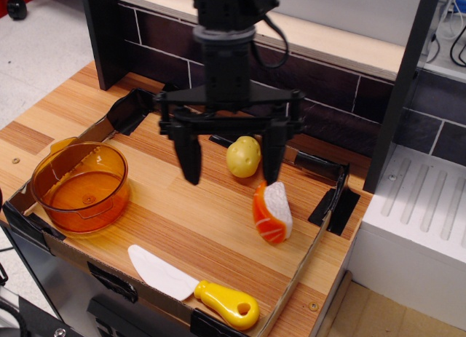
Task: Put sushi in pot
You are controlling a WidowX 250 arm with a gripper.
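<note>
Nothing is done yet: the sushi lies on the wood at centre right, the pot sits empty at left, and the gripper hovers wide open, holding nothing.

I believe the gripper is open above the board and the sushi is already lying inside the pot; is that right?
Not quite. The gripper is open above the board, but the sushi is lying on the board, right of the empty pot and apart from it. The observation.image view shows this.
</note>
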